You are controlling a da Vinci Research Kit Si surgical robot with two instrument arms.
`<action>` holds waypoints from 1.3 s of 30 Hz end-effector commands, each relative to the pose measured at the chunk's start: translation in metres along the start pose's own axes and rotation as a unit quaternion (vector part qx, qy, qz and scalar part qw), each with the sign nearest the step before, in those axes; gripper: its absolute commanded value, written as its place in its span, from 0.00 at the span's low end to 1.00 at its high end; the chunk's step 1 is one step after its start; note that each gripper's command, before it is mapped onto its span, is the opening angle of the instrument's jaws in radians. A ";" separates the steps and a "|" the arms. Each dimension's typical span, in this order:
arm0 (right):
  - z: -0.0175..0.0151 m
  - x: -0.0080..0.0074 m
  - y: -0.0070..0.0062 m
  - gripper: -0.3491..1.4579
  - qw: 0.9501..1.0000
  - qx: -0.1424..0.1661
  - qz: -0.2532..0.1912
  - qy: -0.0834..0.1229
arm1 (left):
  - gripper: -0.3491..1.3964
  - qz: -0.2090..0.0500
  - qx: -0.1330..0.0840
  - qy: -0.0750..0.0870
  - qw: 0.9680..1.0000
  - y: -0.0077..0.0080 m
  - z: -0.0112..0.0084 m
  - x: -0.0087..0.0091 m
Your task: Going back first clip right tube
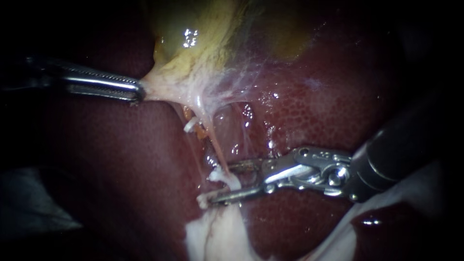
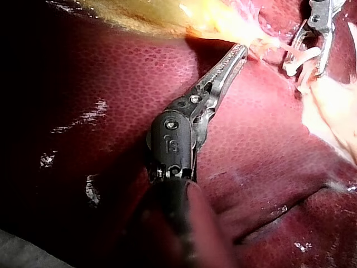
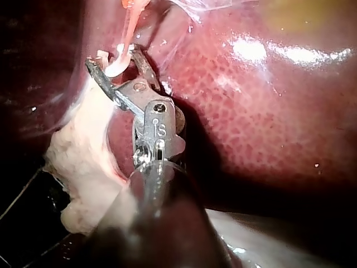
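White clip [image 1: 223, 177] sits on the right tube [image 1: 216, 147], between the spread jaws of the right instrument [image 1: 221, 184], whose shaft runs off rightward; the left instrument [image 1: 138, 91] pinches gallbladder [image 1: 193, 53] tissue, well apart.

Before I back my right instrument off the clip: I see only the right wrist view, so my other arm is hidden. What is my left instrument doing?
Observer: Your left instrument has its jaws shut on the gallbladder, at its pale lower edge, apart from your clip.
Operator: Is that tissue slack?
Observer: No. In the endoscope view it is drawn to a point at those jaws, with thin strands stretched toward your tube.
Operator: Anything else nearby?
Observer: A second clip sits on the other tube, on the side of your tube away from the right instrument.
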 end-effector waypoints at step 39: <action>-0.0005 -0.0006 0.0012 0.47 1.000 -0.028 0.009 -0.010 | 0.00 0.000 0.001 0.000 1.000 0.0001 0.0001 0.0000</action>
